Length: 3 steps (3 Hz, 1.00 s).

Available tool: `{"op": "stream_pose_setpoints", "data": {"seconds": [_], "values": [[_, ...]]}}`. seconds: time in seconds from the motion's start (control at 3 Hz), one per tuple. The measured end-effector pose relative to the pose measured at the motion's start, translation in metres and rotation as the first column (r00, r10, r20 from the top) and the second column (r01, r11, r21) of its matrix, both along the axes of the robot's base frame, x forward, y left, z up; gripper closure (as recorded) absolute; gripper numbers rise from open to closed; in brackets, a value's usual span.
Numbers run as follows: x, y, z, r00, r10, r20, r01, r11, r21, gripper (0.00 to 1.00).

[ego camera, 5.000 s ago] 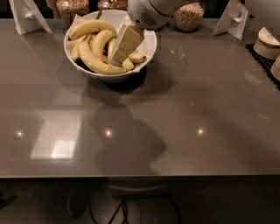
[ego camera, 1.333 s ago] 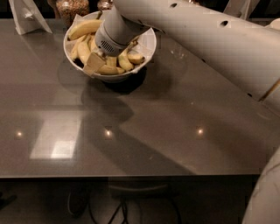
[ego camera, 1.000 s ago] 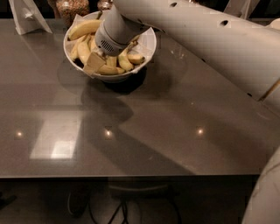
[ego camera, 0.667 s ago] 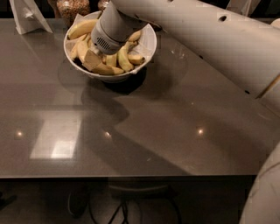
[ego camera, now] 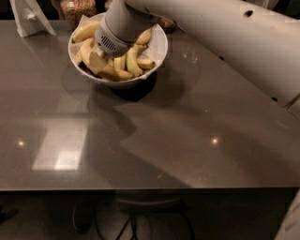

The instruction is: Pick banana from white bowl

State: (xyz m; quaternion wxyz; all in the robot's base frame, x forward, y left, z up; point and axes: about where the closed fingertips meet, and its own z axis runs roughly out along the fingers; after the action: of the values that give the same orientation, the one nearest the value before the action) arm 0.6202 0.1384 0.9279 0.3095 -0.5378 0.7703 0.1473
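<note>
The white bowl point(ego camera: 158, 47) stands at the back left of the grey table and holds several yellow bananas. A long curved banana point(ego camera: 86, 32) lies along its far left rim. Shorter bananas point(ego camera: 132, 61) lie in the middle. My gripper point(ego camera: 99, 62) reaches down into the left half of the bowl, among the bananas, at the end of the thick white arm point(ego camera: 225, 42) that comes in from the upper right. The wrist hides the bananas under it.
Glass jars point(ego camera: 77, 7) stand just behind the bowl, another point(ego camera: 165, 23) to its right. A white folded stand point(ego camera: 29, 18) is at the back left corner. The table's front edge point(ego camera: 150, 188) runs across the lower part of the view.
Five seconds ago the gripper hung over the bowl's right side. It has since gone down into the bowl and, over the last second, shifted slightly to the left among the bananas.
</note>
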Motion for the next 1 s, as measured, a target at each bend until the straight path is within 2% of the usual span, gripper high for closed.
{"op": "stream_pose_setpoints", "data": {"seconds": [1.0], "values": [[-0.011, -0.020, 0.048, 0.9978, 0.030, 0.059, -0.028, 0.999, -0.024, 1.00]]}}
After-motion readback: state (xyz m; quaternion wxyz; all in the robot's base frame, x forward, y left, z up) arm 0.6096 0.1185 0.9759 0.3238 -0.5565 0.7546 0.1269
